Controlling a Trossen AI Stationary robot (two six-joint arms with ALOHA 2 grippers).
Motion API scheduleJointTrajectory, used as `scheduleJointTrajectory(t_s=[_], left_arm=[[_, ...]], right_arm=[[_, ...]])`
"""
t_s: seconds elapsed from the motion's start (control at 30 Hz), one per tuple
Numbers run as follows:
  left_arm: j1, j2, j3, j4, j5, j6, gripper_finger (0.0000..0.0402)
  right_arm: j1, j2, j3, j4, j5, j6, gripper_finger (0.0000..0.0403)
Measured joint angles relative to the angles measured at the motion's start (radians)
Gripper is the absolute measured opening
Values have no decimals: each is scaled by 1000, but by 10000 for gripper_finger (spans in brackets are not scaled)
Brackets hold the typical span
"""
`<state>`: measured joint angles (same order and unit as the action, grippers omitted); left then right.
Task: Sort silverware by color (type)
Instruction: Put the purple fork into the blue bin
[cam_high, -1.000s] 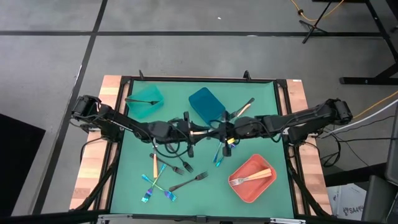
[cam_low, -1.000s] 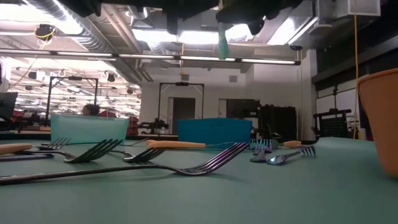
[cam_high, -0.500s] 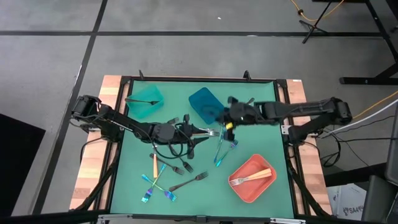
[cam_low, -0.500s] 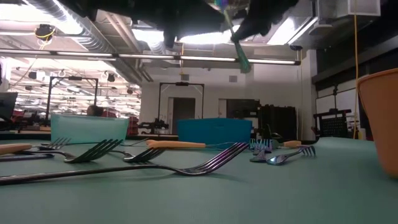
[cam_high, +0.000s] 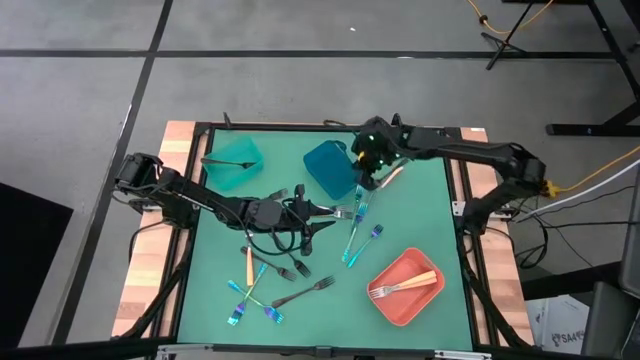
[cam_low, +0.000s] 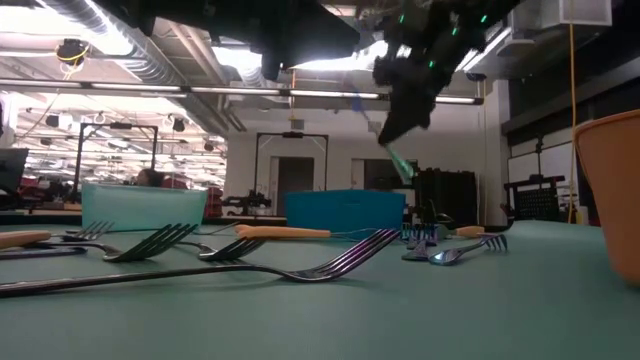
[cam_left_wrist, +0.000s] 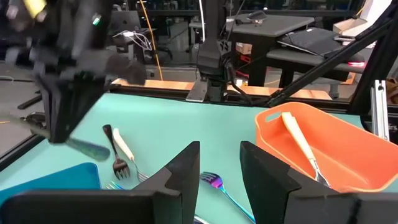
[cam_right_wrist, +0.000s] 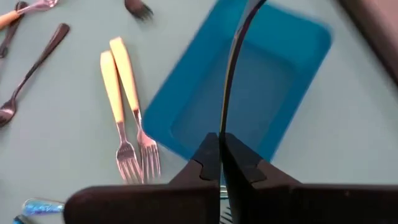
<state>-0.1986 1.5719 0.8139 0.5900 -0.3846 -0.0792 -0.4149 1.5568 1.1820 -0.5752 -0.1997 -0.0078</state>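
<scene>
My right gripper (cam_high: 367, 168) hovers at the blue bin's (cam_high: 330, 168) right rim, shut on an iridescent blue-teal fork (cam_low: 396, 160). In the right wrist view this fork (cam_right_wrist: 231, 68) shows edge-on above the bin (cam_right_wrist: 267, 93). My left gripper (cam_high: 332, 212) waits partly open and raised at the table's middle, touching nothing. More forks lie flat on the mat: two gold-handled ones (cam_right_wrist: 124, 106) beside the blue bin, iridescent ones (cam_high: 355, 240) in the middle, and a mixed group (cam_high: 265, 285) near the front left. My right gripper pinches the iridescent fork between its two fingers near one end (cam_right_wrist: 222, 134); which end, I cannot tell. The fingers come from above, slanting down. The fork is lifted clear and hangs slanted below the fingers (cam_low: 405, 100), its free length over the blue bin.
A teal bin (cam_high: 236, 160) at the far left holds a black fork. A coral-red bin (cam_high: 405, 285) at the near right holds a gold-handled fork (cam_high: 405, 285). Black rails frame the green mat (cam_high: 420, 200), and cables trail under the left arm.
My right gripper has moved down from above the table's middle, next to the left gripper, and swung toward the far edge to the blue bin's rim. It turned on the way and carried the iridescent fork, which now hangs slanted instead of straight down.
</scene>
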Motion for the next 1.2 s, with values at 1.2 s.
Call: scheduleJointTrajectory(t_s=[1.2], left_arm=[[30, 0, 0, -7, -26, 1, 109]], right_arm=[[-77, 440, 415, -551, -264, 82, 0]])
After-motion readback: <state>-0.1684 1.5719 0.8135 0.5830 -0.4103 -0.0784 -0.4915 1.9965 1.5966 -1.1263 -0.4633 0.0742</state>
